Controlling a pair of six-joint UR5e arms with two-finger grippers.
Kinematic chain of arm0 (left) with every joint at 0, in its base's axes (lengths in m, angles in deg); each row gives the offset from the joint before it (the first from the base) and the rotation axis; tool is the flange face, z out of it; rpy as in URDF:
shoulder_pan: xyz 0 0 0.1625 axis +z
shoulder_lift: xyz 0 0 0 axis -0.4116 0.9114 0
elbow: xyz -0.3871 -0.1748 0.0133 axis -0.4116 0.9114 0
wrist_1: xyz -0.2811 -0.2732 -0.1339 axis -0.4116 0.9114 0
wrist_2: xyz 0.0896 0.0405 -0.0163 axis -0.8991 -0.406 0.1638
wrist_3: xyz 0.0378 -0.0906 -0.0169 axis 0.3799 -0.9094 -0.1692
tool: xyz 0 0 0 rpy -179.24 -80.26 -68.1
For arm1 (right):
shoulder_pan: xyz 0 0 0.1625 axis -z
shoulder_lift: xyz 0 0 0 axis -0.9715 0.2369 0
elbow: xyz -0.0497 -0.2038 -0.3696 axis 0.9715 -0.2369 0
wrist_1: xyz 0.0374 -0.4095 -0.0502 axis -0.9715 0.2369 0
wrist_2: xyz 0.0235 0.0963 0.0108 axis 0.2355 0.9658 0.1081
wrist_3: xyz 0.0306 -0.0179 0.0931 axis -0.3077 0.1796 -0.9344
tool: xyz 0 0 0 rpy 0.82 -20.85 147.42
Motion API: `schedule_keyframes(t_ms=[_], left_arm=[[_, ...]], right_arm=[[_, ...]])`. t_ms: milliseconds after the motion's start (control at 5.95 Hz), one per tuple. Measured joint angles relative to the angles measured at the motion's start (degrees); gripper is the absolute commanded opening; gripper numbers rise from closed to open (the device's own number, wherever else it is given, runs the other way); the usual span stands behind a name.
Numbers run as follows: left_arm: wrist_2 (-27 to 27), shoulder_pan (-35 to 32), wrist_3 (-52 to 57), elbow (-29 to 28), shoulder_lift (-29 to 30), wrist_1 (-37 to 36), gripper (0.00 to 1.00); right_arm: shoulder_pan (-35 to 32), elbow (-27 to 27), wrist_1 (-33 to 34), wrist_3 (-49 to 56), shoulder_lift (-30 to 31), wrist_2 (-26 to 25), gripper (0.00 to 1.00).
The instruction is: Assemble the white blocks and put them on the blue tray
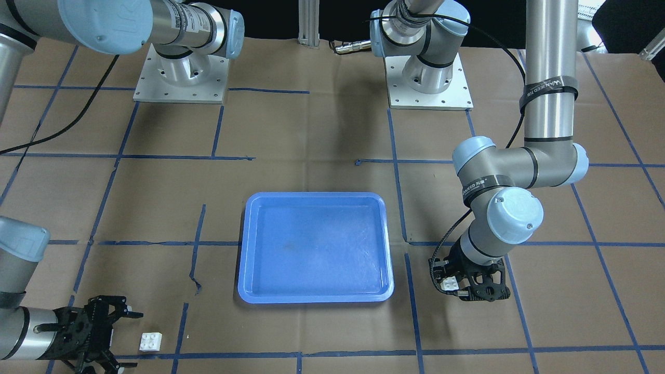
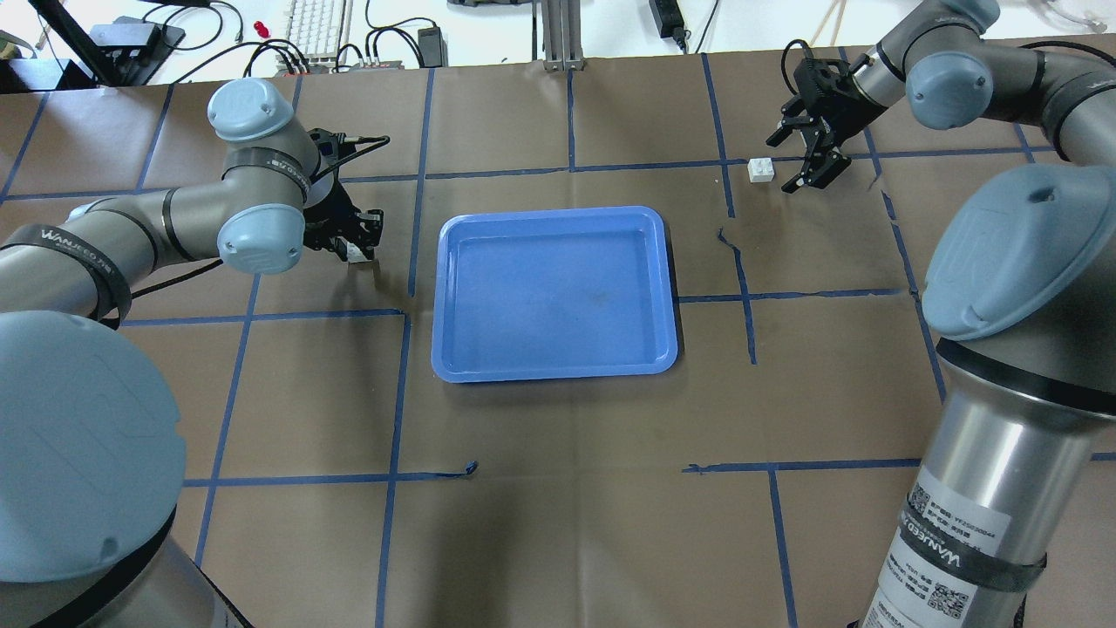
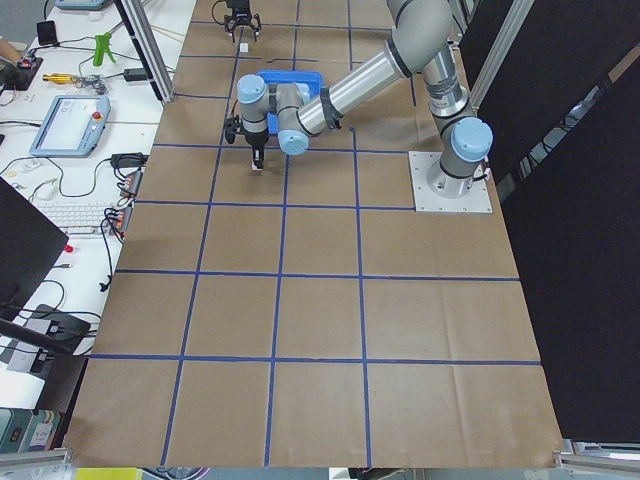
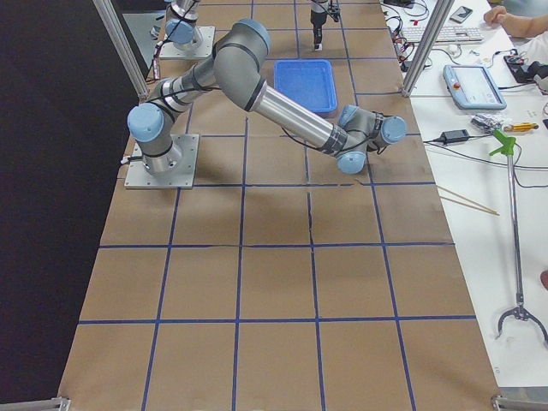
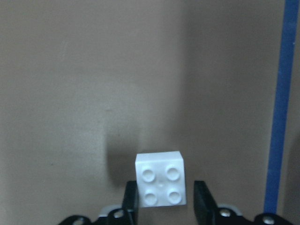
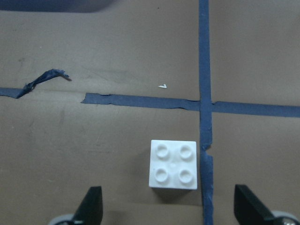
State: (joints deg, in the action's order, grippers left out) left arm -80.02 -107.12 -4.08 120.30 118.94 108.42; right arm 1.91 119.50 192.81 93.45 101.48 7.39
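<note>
The blue tray [image 1: 316, 246] lies empty mid-table; it also shows in the overhead view [image 2: 554, 292]. My left gripper [image 1: 457, 288] points down just beside the tray, on its left in the overhead view. Its fingers are closing on one white block [image 1: 449, 283], which sits studs-up between the pads in the left wrist view [image 5: 161, 185]. The other white block [image 2: 761, 169] lies on the paper on the tray's other side, near the far edge. My right gripper [image 2: 789, 161] is open and low just behind it. The block lies ahead of the fingers in the right wrist view [image 6: 172, 164].
The table is covered with brown paper marked by a grid of blue tape [image 2: 571, 166]. Torn tape strips [image 6: 44, 79] lie near the right block. The arm bases [image 1: 428, 78] stand at the robot's edge of the table.
</note>
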Motion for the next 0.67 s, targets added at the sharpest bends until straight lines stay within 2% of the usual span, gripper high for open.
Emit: schedule_keyframes(t_ms=[168, 504, 673], left_arm=[[-0.10, 0.00, 0.76, -0.11, -0.11, -0.12, 0.00], [-0.05, -0.62, 3.10, -0.01, -2.48, 0.27, 0.00], [0.04, -3.35, 6.97, 0.59, -4.96, 0.90, 0.00]], right_arm=[[-0.12, -0.01, -0.04, 0.05, 0.04, -0.01, 0.79], [-0.25, 0.02, -0.04, 0.17, 0.08, -0.02, 0.55], [-0.32, 0.03, 0.02, 0.19, 0.08, -0.02, 0.46]])
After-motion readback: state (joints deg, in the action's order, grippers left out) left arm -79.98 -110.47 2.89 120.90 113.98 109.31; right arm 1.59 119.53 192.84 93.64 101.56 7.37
